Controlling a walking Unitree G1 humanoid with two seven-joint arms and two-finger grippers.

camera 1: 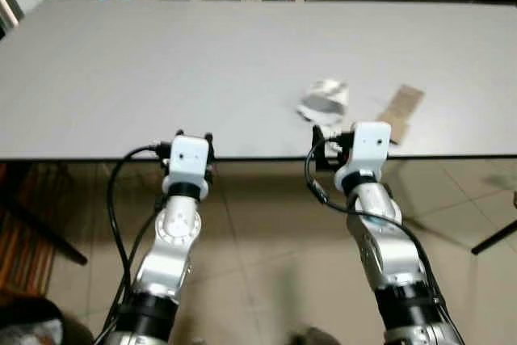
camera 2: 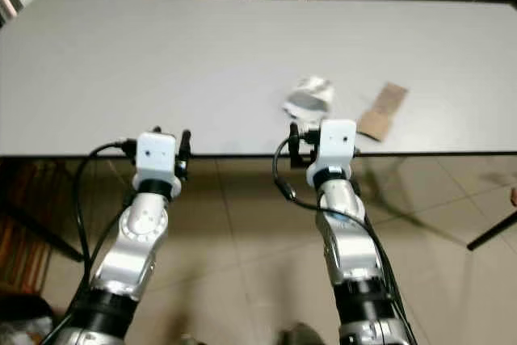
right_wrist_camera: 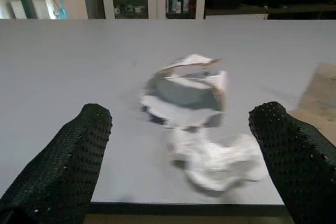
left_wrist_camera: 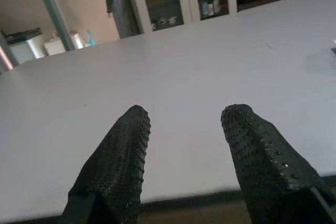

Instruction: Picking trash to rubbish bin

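At the grey counter's [camera 1: 161, 78] near edge, the right tool [right_wrist_camera: 181, 129], fingers spread, faces crumpled white paper trash [right_wrist_camera: 189, 103] beside a brown cardboard scrap [camera 1: 401, 108]; the left tool [left_wrist_camera: 186, 135] is spread too.

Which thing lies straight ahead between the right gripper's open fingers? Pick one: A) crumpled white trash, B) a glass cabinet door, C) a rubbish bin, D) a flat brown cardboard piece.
A: the right wrist view shows the crumpled white trash on the table between the right gripper fingers.
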